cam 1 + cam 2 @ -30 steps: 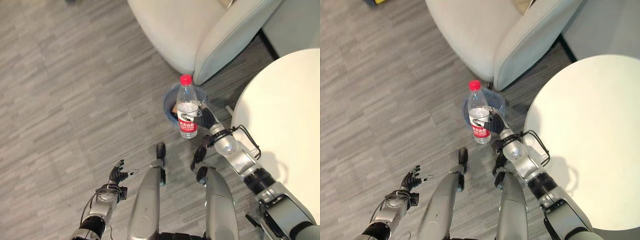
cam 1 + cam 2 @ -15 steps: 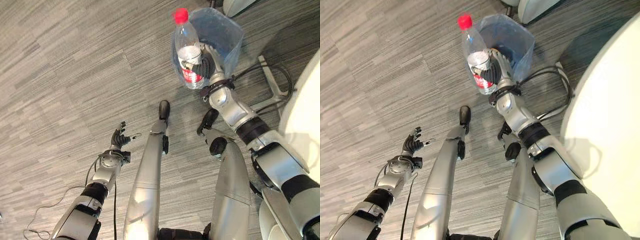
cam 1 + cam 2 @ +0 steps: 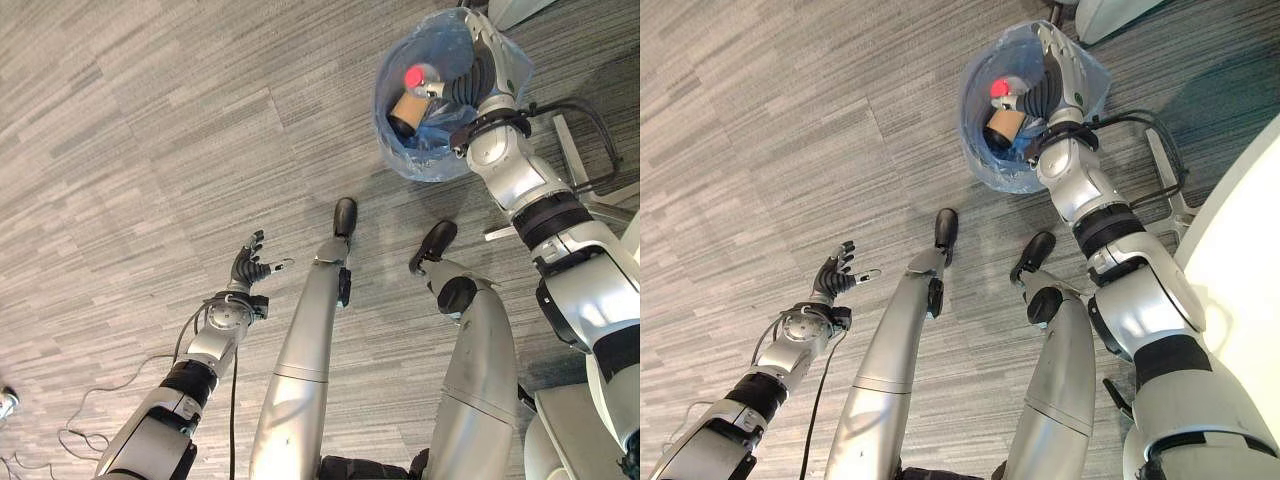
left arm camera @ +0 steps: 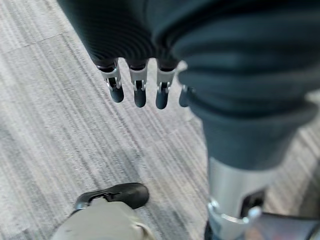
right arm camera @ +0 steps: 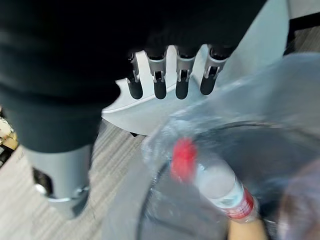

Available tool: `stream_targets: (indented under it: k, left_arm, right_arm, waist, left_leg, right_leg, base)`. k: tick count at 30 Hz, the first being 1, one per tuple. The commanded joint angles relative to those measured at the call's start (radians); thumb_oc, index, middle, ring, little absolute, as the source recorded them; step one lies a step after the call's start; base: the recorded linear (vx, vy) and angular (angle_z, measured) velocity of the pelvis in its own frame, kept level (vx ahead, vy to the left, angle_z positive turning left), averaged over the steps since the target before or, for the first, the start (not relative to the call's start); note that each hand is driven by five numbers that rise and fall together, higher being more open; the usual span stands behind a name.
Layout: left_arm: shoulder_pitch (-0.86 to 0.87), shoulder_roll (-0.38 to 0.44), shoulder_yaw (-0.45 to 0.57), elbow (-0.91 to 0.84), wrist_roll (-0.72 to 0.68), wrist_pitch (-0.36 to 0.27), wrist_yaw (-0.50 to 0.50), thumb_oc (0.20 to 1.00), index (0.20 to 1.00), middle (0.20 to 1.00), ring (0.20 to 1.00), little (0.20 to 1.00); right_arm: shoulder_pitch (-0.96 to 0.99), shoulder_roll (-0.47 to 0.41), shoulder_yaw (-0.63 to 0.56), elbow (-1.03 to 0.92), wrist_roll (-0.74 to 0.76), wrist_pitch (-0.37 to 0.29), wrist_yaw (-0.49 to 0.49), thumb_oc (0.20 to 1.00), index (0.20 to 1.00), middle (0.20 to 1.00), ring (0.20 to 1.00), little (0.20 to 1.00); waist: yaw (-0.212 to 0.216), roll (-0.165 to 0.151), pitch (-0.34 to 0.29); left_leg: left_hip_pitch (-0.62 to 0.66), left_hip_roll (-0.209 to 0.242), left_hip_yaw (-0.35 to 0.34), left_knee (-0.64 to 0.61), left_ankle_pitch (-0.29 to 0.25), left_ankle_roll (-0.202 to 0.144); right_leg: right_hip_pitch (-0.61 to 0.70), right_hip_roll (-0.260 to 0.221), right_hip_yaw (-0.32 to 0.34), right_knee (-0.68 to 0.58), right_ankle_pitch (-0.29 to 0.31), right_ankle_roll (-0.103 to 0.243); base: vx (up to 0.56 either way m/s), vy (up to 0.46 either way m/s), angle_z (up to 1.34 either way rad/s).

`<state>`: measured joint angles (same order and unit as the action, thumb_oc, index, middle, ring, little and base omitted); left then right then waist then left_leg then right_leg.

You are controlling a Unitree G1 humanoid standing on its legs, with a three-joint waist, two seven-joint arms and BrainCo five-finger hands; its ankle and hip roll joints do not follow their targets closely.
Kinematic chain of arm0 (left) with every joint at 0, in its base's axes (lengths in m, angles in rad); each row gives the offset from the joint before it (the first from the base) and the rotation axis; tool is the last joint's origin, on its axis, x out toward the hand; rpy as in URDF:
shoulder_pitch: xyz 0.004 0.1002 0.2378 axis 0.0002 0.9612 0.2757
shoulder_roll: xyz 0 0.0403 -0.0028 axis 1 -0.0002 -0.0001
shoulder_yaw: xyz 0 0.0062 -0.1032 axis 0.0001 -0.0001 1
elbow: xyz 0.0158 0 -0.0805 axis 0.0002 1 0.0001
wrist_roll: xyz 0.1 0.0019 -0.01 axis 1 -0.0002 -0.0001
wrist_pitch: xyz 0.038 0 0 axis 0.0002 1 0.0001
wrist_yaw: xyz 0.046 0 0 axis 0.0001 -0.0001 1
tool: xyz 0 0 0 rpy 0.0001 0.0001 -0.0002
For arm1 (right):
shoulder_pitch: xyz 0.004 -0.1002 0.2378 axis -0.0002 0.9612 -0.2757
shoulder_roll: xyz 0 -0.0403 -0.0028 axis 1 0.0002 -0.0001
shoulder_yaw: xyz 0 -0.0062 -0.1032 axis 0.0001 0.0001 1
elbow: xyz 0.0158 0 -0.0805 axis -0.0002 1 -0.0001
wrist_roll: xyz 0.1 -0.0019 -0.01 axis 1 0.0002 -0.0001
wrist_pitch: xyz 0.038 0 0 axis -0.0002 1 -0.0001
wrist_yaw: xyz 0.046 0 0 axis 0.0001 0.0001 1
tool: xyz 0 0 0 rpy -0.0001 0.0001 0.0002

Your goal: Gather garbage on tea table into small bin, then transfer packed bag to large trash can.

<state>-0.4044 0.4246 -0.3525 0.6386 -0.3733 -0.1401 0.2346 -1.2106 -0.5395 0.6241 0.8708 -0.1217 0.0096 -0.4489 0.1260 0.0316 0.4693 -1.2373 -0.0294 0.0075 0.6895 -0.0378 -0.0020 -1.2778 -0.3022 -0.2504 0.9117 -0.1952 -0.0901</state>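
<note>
A: Hovering over the small bin with my right hand, I have the water bottle lying inside the liner bag, red cap up toward the rim. What do you make of my fingers?

B: In the right wrist view they hang straight and spread above the bottle, holding nothing. The bottle looks dropped and free of you.

A: Agreed. There is also a brown cardboard tube or cup down in there beside the bottle; I cannot tell which it is. My left hand hangs low over the grey wood-grain floor, fingers loosely open and empty.

B: So the gathering step seems to be in hand, with this piece done. Is the surface cleared?

A: I see an edge of the white tea table at my right, too little to judge. Next, I think, I should lift the right hand clear of the bag's rim without snagging the thin plastic, then look back at the surface. If nothing remains, the bag's mouth needs gathering and pinching before it goes to the large can.
</note>
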Motion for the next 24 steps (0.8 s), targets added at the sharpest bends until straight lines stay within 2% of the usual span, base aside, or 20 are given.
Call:
stream_targets:
  k: [1,5,10,16,20,21,22,23,24]
  left_arm:
    - [0.109,-0.011,0.024,0.02,0.015,-0.004,0.0,1.0,1.0,1.0,1.0,1.0]
    - [0.122,-0.008,0.04,0.024,0.035,-0.001,-0.001,1.0,1.0,1.0,1.0,1.0]
    - [0.13,0.018,0.035,0.027,0.061,-0.002,0.0,1.0,1.0,1.0,1.0,1.0]
    - [0.13,0.038,0.028,0.02,0.043,-0.012,0.011,1.0,1.0,1.0,1.0,1.0]
    - [0.122,0.048,0.02,0.027,0.03,-0.018,0.017,1.0,1.0,1.0,1.0,1.0]
    - [0.115,0.049,0.014,0.035,0.032,-0.019,0.017,1.0,1.0,1.0,1.0,1.0]
    - [0.109,0.05,0.006,0.043,0.035,-0.02,0.017,1.0,1.0,1.0,1.0,1.0]
    - [0.107,0.047,0.004,0.043,0.036,-0.02,0.014,1.0,1.0,1.0,1.0,1.0]
    - [0.106,0.044,0.002,0.043,0.037,-0.02,0.013,1.0,1.0,1.0,1.0,1.0]
  right_arm:
    - [0.109,-0.028,0.068,-0.126,-0.155,-0.004,0.004,1.0,1.0,1.0,1.0,1.0]
    - [0.144,-0.048,0.109,-0.166,-0.275,0.004,0.025,1.0,1.0,1.0,1.0,1.0]
    - [0.128,-0.029,0.206,-0.108,-0.404,0.024,0.061,1.0,1.0,1.0,1.0,1.0]
    - [0.081,0.032,0.269,-0.003,-0.431,0.046,0.077,1.0,1.0,1.0,1.0,1.0]
    - [0.074,0.109,0.313,0.133,-0.424,0.062,0.115,1.0,1.0,1.0,1.0,1.0]
    - [0.079,0.13,0.324,0.163,-0.424,0.066,0.128,0.893,0.893,0.893,0.893,0.893]
    - [0.086,0.161,0.322,0.19,-0.404,0.064,0.134,0.423,0.423,0.423,0.423,0.423]
    - [0.098,0.176,0.3,0.192,-0.367,0.056,0.135,0.2,0.2,0.2,0.2,0.2]
    - [0.105,0.175,0.291,0.186,-0.35,0.05,0.13,0.2,0.2,0.2,0.2,0.2]
  waist:
    - [-0.026,0.003,-0.081]
    - [-0.036,-0.001,-0.083]
    - [-0.038,0.003,-0.08]
    - [-0.026,0.02,-0.066]
    - [-0.023,0.031,-0.05]
    - [-0.021,0.033,-0.047]
    - [-0.02,0.033,-0.047]
    - [-0.02,0.033,-0.048]
    - [-0.021,0.031,-0.048]
  left_leg:
    - [0.0,-0.027,0.056,0.016,-0.12,0.036]
    - [0.01,-0.021,0.055,0.006,-0.124,0.033]
    - [-0.002,-0.016,0.053,0.018,-0.129,0.03]
    - [-0.024,-0.02,0.055,0.029,-0.125,0.03]
    - [-0.058,-0.028,0.056,0.056,-0.121,0.028]
    - [-0.063,-0.028,0.056,0.06,-0.119,0.027]
    - [-0.065,-0.03,0.059,0.058,-0.118,0.028]
    - [-0.066,-0.031,0.063,0.055,-0.114,0.028]
    - [-0.065,-0.03,0.064,0.051,-0.112,0.028]
  right_leg:
    - [0.018,0.067,0.105,-0.09,-0.043,0.097]
    - [0.028,0.073,0.103,-0.103,-0.041,0.101]
    - [0.015,0.08,0.108,-0.1,-0.039,0.107]
    - [-0.013,0.078,0.117,-0.078,-0.041,0.108]
    - [-0.049,0.071,0.129,-0.043,-0.044,0.102]
    - [-0.055,0.071,0.13,-0.038,-0.044,0.1]
    - [-0.059,0.072,0.131,-0.035,-0.043,0.098]
    - [-0.06,0.077,0.13,-0.036,-0.039,0.098]
    - [-0.059,0.08,0.131,-0.041,-0.037,0.098]
  base:
    - [0.02,-0.037,-0.03]
    - [0.01,-0.024,-0.07]
    - [0.01,-0.012,-0.03]
    - [0.01,-0.002,-0.01]
    - [0.01,-0.008,0.03]
    - [0.0,-0.011,0.05]
    - [-0.01,-0.008,0.04]
    - [0.0,0.0,0.0]
    - [0.0,0.0,0.0]
